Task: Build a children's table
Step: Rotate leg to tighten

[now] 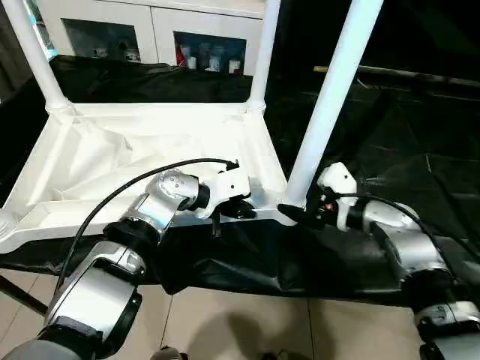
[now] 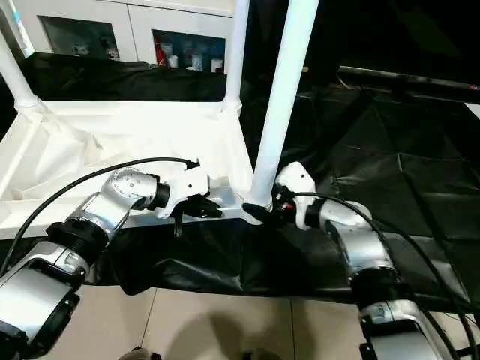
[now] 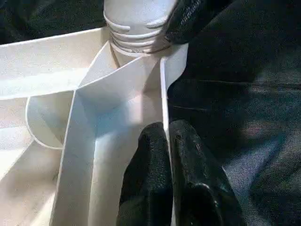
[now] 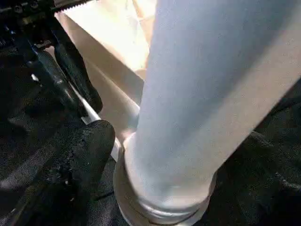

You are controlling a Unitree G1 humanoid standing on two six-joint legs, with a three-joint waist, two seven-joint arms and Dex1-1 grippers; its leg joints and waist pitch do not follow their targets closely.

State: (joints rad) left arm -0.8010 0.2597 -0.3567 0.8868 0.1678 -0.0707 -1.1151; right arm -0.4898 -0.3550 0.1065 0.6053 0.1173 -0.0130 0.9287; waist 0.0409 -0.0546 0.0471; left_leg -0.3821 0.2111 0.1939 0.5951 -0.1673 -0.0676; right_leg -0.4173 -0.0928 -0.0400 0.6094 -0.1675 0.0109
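The children's table lies upside down on black cloth, its white tabletop (image 1: 150, 150) showing the ribbed underside. Three white legs stand in corner sockets: far left (image 1: 34, 52), far right (image 1: 264, 52) and near right (image 1: 330, 97). My left gripper (image 1: 238, 210) is shut on the tabletop's thin near rim (image 3: 164, 94), a short way left of the near-right socket. My right gripper (image 1: 294, 210) is closed around the base of the near-right leg (image 4: 197, 94). One black finger (image 4: 80, 160) lies against the socket collar and the other is hidden behind the leg.
A white cabinet (image 1: 150, 34) with glass doors stands behind the work surface. Black cloth (image 1: 390, 135) covers the surface to the right, with a pale bar (image 1: 405, 73) at its far edge. Tiled floor (image 1: 240, 322) lies below the near edge.
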